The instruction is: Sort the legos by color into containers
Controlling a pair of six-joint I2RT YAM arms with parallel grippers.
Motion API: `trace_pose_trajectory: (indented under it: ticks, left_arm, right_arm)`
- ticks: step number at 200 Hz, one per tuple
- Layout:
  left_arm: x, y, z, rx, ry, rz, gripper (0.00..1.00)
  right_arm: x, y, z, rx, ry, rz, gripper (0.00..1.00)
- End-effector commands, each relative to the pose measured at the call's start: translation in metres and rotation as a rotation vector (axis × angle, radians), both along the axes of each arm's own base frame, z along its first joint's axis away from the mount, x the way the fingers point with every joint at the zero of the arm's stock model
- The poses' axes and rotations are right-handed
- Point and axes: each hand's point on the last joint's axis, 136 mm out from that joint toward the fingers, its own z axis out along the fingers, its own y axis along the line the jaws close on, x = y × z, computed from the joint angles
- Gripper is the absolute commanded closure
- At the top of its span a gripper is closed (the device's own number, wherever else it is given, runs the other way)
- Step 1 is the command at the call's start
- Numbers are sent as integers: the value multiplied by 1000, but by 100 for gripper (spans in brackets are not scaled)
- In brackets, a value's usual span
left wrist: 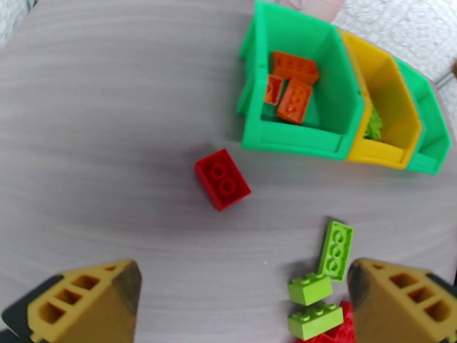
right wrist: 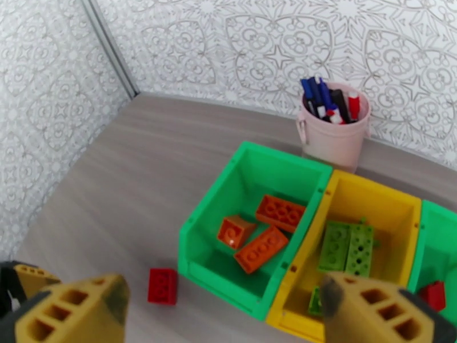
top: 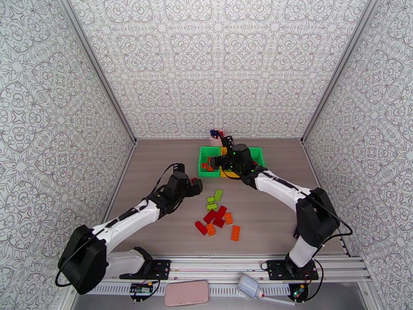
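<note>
The three containers stand in a row at the back: a left green bin (right wrist: 217, 264) holding three orange legos (right wrist: 260, 248), a yellow bin (right wrist: 371, 201) holding light green legos (right wrist: 345, 247), and a right green bin (right wrist: 440, 218) with a red lego (right wrist: 434, 294) in it. My right gripper (right wrist: 223, 315) hovers open over the left green and yellow bins with nothing between its fingers. One red brick (left wrist: 221, 179) lies alone on the table in front of the left green bin. My left gripper (left wrist: 243, 304) is open just short of it. Loose red, orange and light green legos (top: 217, 215) lie mid-table.
A pink pen cup (right wrist: 334, 135) stands behind the bins near the back wall. Patterned walls close the table on three sides. Light green bricks (left wrist: 336, 250) lie close to my left gripper's right finger (left wrist: 400, 304).
</note>
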Motion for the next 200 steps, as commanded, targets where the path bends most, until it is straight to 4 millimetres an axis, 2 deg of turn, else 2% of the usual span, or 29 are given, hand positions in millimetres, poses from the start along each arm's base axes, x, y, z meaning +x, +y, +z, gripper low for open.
trace_pose_trajectory:
  ticks: [1,43,66,94,138,178,200]
  left_arm:
    - [9,8,-14,-25,83,151,2]
    - [27,-3,-43,14,216,210,10]
    - [35,-9,-59,26,255,209,13]
    - [44,-6,-76,71,273,217,18]
    - [62,-7,-90,104,286,203,25]
    - [70,-12,-100,94,307,192,27]
    - [76,-13,-102,97,306,199,33]
  right_arm:
    - [-18,-6,18,10,-68,53,8]
    - [-40,-22,13,-13,-60,46,8]
    - [-45,-28,12,-19,-59,32,8]
    - [-47,-33,12,-23,-63,18,8]
    - [-50,-33,12,-14,-58,20,8]
    - [-51,-31,12,-6,-53,30,8]
    - [-50,-30,12,-2,-51,33,8]
